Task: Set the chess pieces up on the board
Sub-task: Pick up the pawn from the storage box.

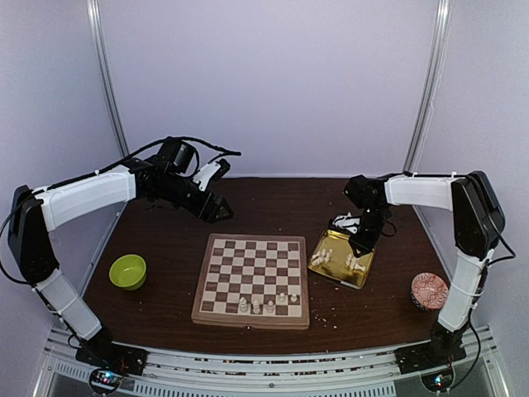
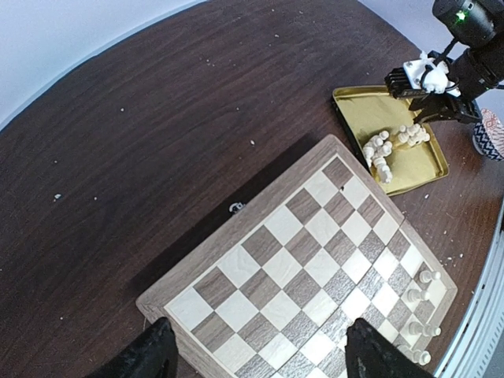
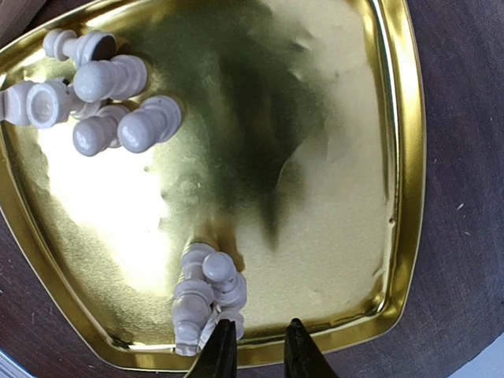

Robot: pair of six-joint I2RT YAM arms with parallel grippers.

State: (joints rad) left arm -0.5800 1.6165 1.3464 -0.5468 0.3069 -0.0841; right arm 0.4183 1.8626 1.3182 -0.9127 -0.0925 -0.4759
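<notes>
Chess pieces (image 3: 150, 122) lie clustered in a gold tray (image 3: 331, 157).

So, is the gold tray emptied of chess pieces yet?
No: in the right wrist view, two clusters of chess pieces lie in the gold tray, one near a corner, one by the rim.

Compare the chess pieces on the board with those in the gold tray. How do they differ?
The board pieces stand upright; the tray pieces lie on their sides. The board pieces sit on separate squares of the chessboard; the tray pieces touch in two heaps in the gold tray. Both are small and cream-white.
</notes>
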